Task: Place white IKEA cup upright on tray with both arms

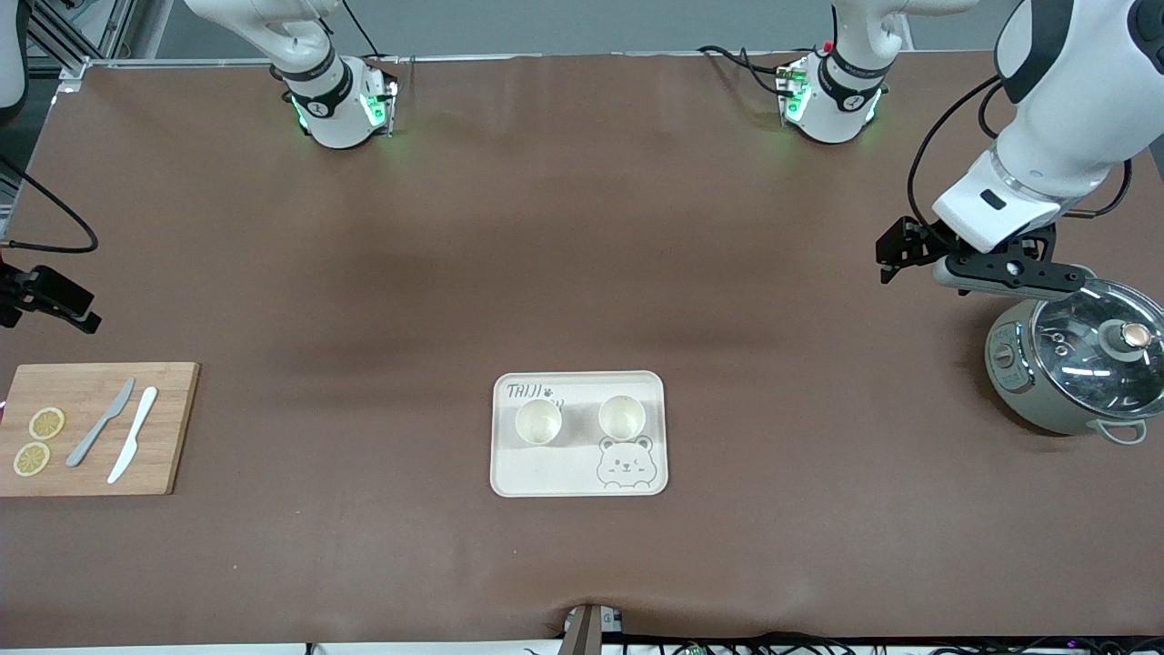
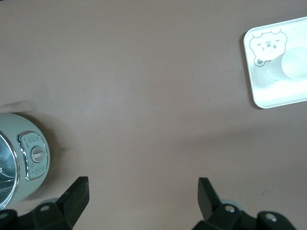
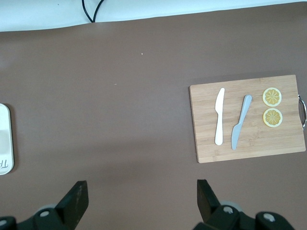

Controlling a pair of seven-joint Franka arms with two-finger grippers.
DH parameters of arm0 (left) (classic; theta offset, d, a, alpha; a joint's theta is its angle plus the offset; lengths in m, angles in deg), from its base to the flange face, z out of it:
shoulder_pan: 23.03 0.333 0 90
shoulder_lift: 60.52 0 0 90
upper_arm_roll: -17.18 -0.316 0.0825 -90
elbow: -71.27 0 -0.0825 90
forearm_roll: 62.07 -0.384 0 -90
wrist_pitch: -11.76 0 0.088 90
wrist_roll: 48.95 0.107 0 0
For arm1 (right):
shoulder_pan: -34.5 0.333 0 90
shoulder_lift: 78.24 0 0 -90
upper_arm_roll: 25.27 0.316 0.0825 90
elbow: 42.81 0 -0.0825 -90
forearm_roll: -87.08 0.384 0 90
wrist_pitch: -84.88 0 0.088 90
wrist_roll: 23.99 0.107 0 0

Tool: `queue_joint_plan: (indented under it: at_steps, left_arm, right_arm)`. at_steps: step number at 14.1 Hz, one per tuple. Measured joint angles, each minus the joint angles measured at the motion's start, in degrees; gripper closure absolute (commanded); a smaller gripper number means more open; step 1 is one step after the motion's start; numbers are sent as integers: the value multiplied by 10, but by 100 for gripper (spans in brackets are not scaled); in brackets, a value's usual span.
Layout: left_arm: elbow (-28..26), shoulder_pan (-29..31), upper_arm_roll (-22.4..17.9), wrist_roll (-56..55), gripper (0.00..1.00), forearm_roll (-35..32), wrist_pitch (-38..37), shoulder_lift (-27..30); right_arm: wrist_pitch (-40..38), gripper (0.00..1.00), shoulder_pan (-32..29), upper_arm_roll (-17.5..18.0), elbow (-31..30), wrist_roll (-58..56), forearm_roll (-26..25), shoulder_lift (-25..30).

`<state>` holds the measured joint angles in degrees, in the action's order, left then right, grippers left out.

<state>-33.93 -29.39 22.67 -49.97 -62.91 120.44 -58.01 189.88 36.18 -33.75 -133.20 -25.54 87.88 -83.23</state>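
Note:
The cream tray with the bear face lies mid-table, toward the front camera. Two white cups stand upright on it, side by side, mouths up. My left gripper hangs open and empty over bare table beside the pot, at the left arm's end. In the left wrist view my left gripper has only table between its fingers, with the tray and one cup off at a distance. My right gripper is open and empty at the right arm's end. In the right wrist view my right gripper is over bare table, with the tray's edge showing.
A wooden cutting board with two knives and two lemon slices lies at the right arm's end. A pale green cooker pot with a glass lid stands at the left arm's end, close to the left gripper.

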Motion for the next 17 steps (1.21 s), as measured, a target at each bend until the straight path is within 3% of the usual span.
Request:
queue_joint_plan:
  at_steps: [17]
  left_arm:
    - [-9, 20, 0, 32, 0, 0, -29, 31]
  right_arm:
    - [0, 0, 0, 1, 25, 2, 1, 0]
